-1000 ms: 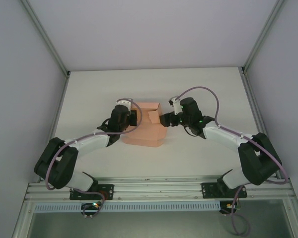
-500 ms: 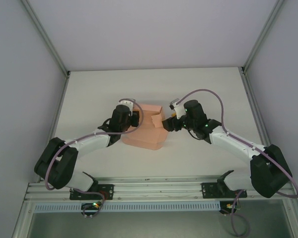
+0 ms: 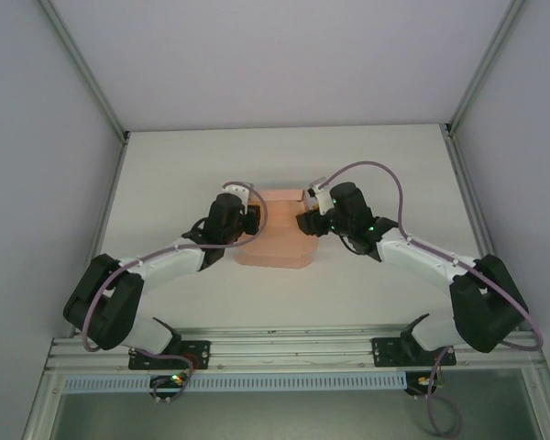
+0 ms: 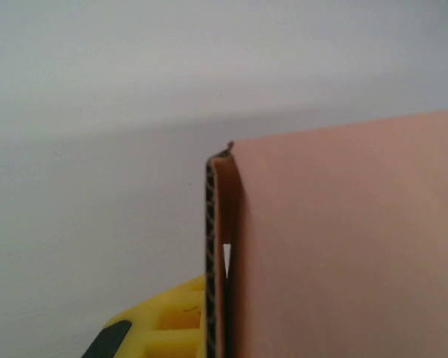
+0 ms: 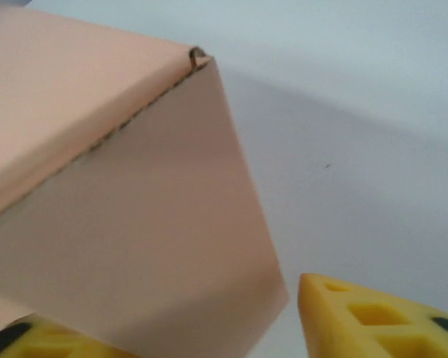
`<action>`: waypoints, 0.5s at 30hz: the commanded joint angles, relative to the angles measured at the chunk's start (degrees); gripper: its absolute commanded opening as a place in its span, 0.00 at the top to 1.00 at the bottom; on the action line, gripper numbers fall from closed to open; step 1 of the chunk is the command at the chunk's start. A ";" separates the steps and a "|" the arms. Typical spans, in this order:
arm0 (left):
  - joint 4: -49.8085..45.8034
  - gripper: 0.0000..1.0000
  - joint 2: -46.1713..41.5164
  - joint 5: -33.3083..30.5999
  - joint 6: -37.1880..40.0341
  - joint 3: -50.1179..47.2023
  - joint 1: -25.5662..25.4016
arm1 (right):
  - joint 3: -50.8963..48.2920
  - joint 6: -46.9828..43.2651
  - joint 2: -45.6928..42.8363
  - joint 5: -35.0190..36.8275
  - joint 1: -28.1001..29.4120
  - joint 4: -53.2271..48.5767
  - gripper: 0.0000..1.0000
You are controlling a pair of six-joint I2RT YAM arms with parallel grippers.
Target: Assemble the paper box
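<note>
Left gripper (image 3: 250,217) and right gripper (image 3: 304,223) flank the paper box (image 3: 275,243), apparently touching.

The white table (image 3: 165,165) carries the paper box (image 3: 277,240).

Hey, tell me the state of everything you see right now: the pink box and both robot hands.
paper box: only partly folded into a box shape, sitting on the table, top looks flat.
left hand: at the box's left side; nearly shut, pinching a box wall.
right hand: at the box's right side, open, fingers spread either side of a box wall.
</note>
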 commanded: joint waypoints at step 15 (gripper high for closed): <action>-11.89 1.00 1.81 -12.42 -12.49 8.66 -4.74 | 12.02 22.27 16.35 54.85 8.14 -4.26 1.00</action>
